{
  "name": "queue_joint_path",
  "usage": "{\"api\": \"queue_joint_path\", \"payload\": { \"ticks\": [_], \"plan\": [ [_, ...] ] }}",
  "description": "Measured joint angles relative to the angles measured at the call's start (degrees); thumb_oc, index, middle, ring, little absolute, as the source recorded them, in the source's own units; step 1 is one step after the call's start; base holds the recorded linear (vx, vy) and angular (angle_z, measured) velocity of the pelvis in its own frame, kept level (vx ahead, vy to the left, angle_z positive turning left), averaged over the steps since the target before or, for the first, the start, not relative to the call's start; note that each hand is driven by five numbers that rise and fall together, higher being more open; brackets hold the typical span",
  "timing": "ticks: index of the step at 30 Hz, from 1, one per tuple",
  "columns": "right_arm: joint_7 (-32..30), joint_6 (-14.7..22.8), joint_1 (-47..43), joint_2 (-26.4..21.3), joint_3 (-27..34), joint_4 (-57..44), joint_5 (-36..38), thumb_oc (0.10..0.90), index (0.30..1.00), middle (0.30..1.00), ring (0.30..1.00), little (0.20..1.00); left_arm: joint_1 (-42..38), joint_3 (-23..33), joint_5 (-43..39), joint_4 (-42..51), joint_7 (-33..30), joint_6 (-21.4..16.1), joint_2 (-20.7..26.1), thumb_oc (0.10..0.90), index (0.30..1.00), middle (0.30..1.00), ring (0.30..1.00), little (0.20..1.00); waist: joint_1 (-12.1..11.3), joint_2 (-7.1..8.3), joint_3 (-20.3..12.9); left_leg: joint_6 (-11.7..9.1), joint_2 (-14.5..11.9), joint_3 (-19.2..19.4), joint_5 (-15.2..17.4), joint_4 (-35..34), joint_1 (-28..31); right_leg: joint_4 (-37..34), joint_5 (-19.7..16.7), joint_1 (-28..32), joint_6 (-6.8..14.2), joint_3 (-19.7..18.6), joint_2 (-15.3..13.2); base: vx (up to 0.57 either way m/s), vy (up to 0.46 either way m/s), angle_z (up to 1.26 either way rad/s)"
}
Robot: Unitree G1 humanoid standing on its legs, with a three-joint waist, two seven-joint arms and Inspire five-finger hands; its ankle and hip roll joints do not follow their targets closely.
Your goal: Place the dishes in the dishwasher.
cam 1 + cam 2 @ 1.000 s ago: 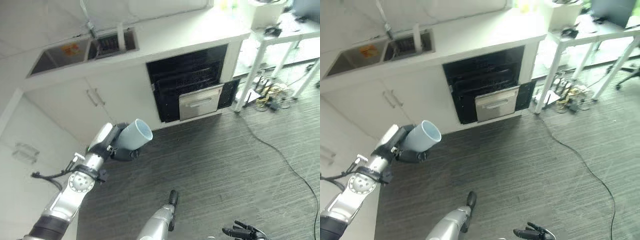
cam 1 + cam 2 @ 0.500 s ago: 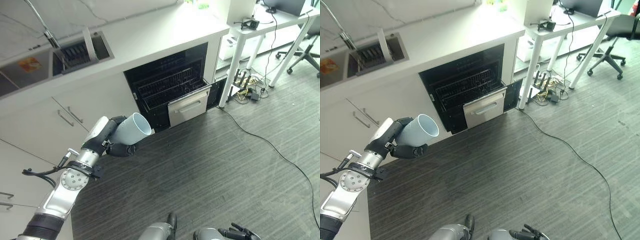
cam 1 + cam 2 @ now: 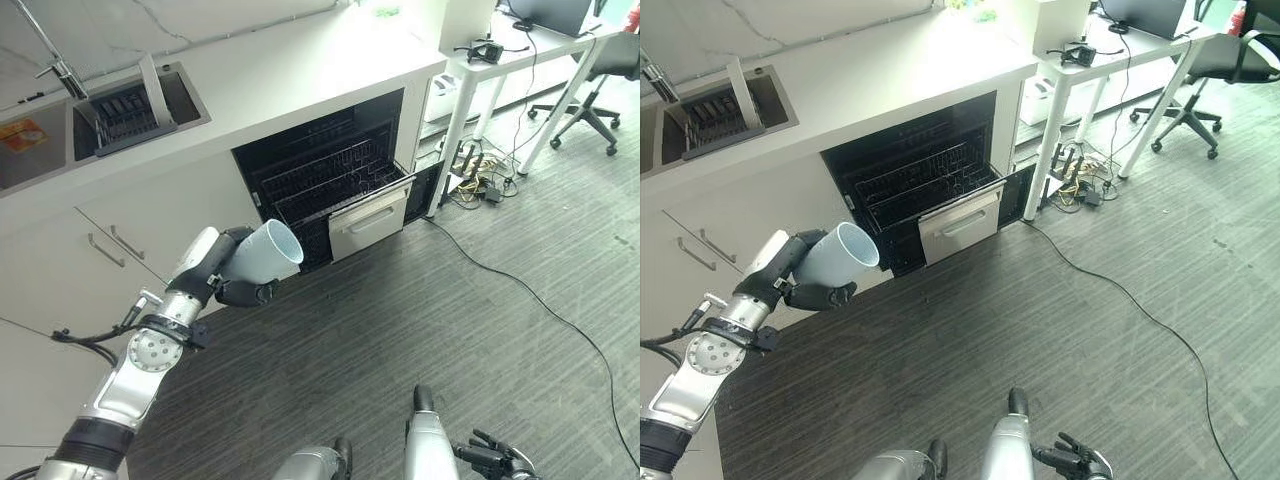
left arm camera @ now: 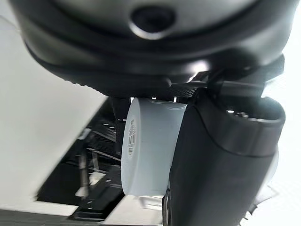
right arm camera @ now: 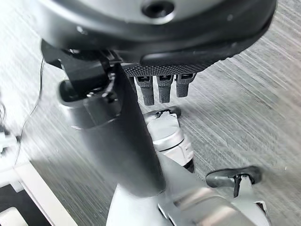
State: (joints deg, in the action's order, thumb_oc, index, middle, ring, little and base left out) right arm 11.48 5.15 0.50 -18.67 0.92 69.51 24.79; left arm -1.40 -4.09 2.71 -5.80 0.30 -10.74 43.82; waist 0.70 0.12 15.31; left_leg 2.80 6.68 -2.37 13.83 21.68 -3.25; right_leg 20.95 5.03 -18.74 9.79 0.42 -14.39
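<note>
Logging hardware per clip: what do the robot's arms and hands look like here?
The left arm is silver-grey metal with round joint housings and a black band low on the forearm. The left hand is dark, with a white cover along one side. The right arm is silver-grey too, ending in a dark right hand with slim black fingers.

Dark striped floor [image 3: 420, 300], white counter [image 3: 270, 80], sink [image 3: 90, 115], white desk [image 3: 530, 45], office chair [image 3: 600, 90]

One pale blue cup [image 3: 262, 254]. One open dishwasher [image 3: 325, 170] with one wire rack [image 3: 335, 180] pulled out and one steel drawer front [image 3: 370, 222] below it. One double sink [image 3: 95, 115], one tap [image 3: 45, 50]. Two cabinet handles [image 3: 112, 243]. One white table [image 3: 520, 45]. One office chair [image 3: 590, 90].
</note>
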Motion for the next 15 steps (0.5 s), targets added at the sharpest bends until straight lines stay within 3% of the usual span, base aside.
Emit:
{"api": "queue_joint_path", "payload": {
  "ticks": [2, 4, 5, 6, 7, 8, 10, 12, 14, 15],
  "plan": [
    [0.07, -0.53, 0.1, 0.18, -0.73, -0.01, -0.03, 0.8, 0.9, 0.9, 0.9, 0.9, 4.13, 0.58, 0.28, 1.44, -0.13, 0.51, -0.74, 0.4, 0.3, 0.3, 0.3, 0.3, -1.15, -0.54, 0.03, -1.88, -2.8, -1.99, 1.12, -1.06, 2.44, 0.38, -3.36, 2.68, -2.76, 1.41, 3.15, 0.39, -0.389, 0.29],
    [0.12, -0.88, -0.51, 0.12, -1.7, -0.07, -0.38, 0.8, 0.9, 0.9, 0.9, 0.9, 8.15, 0.8, 0.45, 3.84, -0.11, 1.16, -0.73, 0.4, 0.3, 0.3, 0.3, 0.3, -1.09, -1.34, -0.34, -5.38, -7.49, -3.83, -0.34, -6.62, 7.21, 3.15, -0.04, 5.09, -6.87, 5.06, 6.76, 0.4, -0.403, 0.4],
    [0.09, -0.81, -1.03, -0.07, -2.39, -0.09, -1.42, 0.8, 0.9, 0.9, 0.9, 0.9, 8.28, 0.79, 0.45, 4.65, -0.09, 1.29, -0.88, 0.4, 0.3, 0.3, 0.3, 0.3, -0.95, -0.96, -0.51, -7.03, -8.6, -3.43, -1.47, -6.87, 7.77, 4.44, 1.76, 5.52, -8.05, 6.01, 7.43, 0.39, -0.451, 0.35],
    [0.55, -0.33, -2.32, -0.25, -2.65, -0.07, -2.32, 0.8, 0.9, 0.9, 0.9, 0.9, 7.6, 0.79, 0.46, 6.62, -0.08, 2.22, -1.2, 0.4, 0.3, 0.3, 0.3, 0.3, -2.04, 0.44, -1.04, -9.22, -9.36, -1.35, -4.96, -2.86, 6.44, 5.18, 4.41, 6.65, -10.6, 6.42, 8.03, 0.33, -0.402, 0.19],
    [0.62, 0.21, -2.66, -0.31, -2.69, 0.13, -2.5, 0.8, 0.9, 0.9, 0.9, 0.9, 6.48, 0.79, 0.44, 7.33, -0.06, 2.45, -2.18, 0.4, 0.3, 0.3, 0.3, 0.3, -2.6, 0.84, -1.0, -8.25, -9.71, 1.7, -6.61, 4.14, 3.47, 4.44, 4.86, 7.73, -11.48, 6.57, 8.28, 0.28, -0.267, 0.38],
    [0.8, 1.06, -3.06, -0.33, -3.69, 0.44, -3.57, 0.8, 0.9, 0.9, 0.9, 0.9, 3.35, -0.61, 0.44, 8.11, -0.03, 2.96, -2.43, 0.4, 0.3, 0.3, 0.3, 0.3, -2.02, 1.31, -0.93, -6.71, -11.54, 5.66, -9.36, 14.22, -2.64, 2.58, 5.71, 11.58, -13.25, 9.44, 7.92, 0.25, -0.093, 0.47],
    [0.59, 1.09, -3.23, -0.39, -4.16, 0.63, -4.06, 0.8, 0.9, 0.9, 0.9, 0.9, 0.17, -1.73, 0.34, 8.8, -0.06, 2.96, -2.45, 0.4, 0.3, 0.3, 0.3, 0.3, -1.93, 1.24, -0.93, -5.66, -10.64, 6.88, -7.99, 14.61, -5.87, 0.75, 6.41, 13.22, -13.36, 10.67, 8.27, 0.2, 0.019, 0.41],
    [0.72, 0.96, -3.32, -0.61, -4.79, 0.71, -4.57, 0.8, 0.9, 0.9, 0.9, 0.9, -1.9, -1.88, 0.3, 8.42, -0.09, 3.08, -2.26, 0.4, 0.3, 0.3, 0.3, 0.3, -1.2, 0.17, -1.41, -5.41, -6.57, 7.2, -7.5, 0.34, -5.17, -1.43, 6.22, 15.6, -13.2, 11.65, 9.29, 0.17, 0.135, 0.1],
    [0.6, 0.93, -2.75, -0.64, -5.94, 1.05, -4.64, 0.8, 0.9, 0.9, 0.9, 0.9, -3.7, -2.6, 0.23, 7.32, -0.28, 3.15, -2.4, 0.4, 0.3, 0.3, 0.3, 0.3, -0.25, -0.93, -1.85, -5.4, -6.84, 9.47, -8.85, -10.51, -6.03, -4.11, 6.29, 17.56, -12.96, 13.5, 11.33, 0.22, 0.226, 0.26],
    [0.49, 0.79, -2.79, -0.73, -6.26, 1.63, -4.65, 0.8, 0.9, 0.9, 0.9, 0.9, -4.81, -3.01, 0.17, 7.16, -0.5, 3.09, -2.54, 0.4, 0.3, 0.3, 0.3, 0.3, -0.25, -1.86, -1.87, -5.71, -7.44, 9.27, -9.88, -10.42, -9.32, -4.97, 6.21, 17.53, -12.85, 14.41, 12.09, 0.23, 0.184, 0.28]
  ]
}}
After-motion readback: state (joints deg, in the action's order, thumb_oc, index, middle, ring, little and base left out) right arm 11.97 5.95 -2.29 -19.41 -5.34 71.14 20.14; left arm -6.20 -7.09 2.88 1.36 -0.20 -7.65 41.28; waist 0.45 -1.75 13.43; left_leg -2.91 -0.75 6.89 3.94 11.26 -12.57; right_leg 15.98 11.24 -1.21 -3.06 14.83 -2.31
